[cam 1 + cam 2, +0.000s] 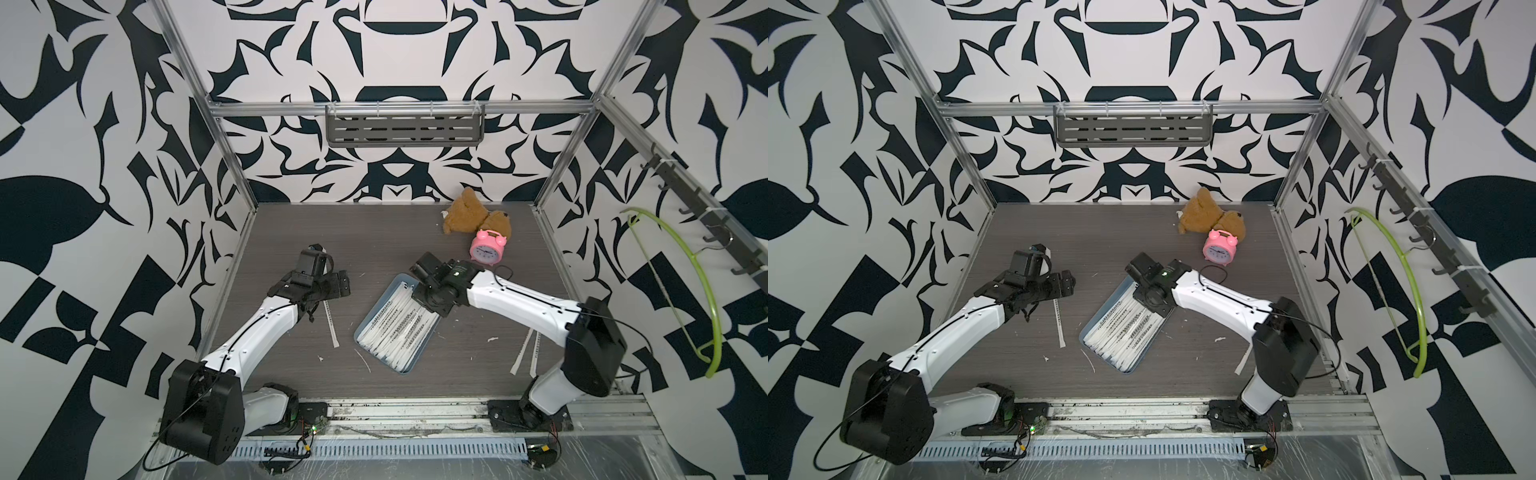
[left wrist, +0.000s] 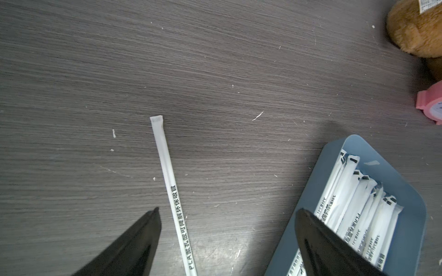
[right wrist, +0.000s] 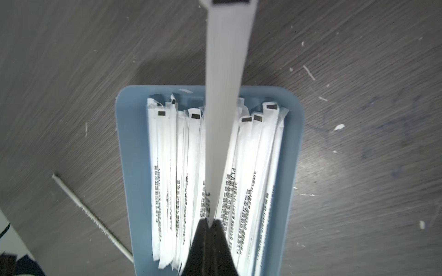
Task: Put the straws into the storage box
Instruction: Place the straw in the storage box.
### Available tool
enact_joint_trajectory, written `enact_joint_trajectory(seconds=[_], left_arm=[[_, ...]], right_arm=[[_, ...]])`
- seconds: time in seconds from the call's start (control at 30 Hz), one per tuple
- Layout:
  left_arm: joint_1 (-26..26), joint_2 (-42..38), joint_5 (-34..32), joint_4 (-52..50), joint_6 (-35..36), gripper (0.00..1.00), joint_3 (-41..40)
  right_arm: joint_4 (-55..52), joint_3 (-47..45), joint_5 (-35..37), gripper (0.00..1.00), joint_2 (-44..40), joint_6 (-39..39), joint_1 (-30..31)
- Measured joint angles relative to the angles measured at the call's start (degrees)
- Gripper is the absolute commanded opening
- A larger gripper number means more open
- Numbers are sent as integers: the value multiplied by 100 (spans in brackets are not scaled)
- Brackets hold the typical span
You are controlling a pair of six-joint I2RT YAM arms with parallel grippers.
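Three loose straws (image 1: 331,325), one storage box (image 1: 377,306)

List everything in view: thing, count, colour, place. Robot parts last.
storage box: one, blue-grey, mid-table
boxed straws: many, white, lengthwise in the box
held straw: one, white, above the box
loose straws: three, white, one left of the box, two by the right arm's base
paper scraps: several, white, scattered on the table
teddy bear: one, brown, far right of the table
alarm clock: one, pink, beside the bear
shelf: one, grey, back wall
hanger: one, green, right wall
table: one, dark wood grain
left gripper: one, black, open by a loose straw
right gripper: one, black, shut on the held straw
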Motion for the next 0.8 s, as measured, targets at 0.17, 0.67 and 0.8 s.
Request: enact_joint_trajectory(seconds=[0.17,0.67,0.8], left_arm=[[0,-2,22,35,0,95,0],[0,-2,96,70,0,95,0],[0,-2,96,74,0,95,0]], right_arm=[[216,160,66,0,564,621,142],[584,570,-623,0,1228,1224,468],[621,634,-844,0,1462,1224,472]])
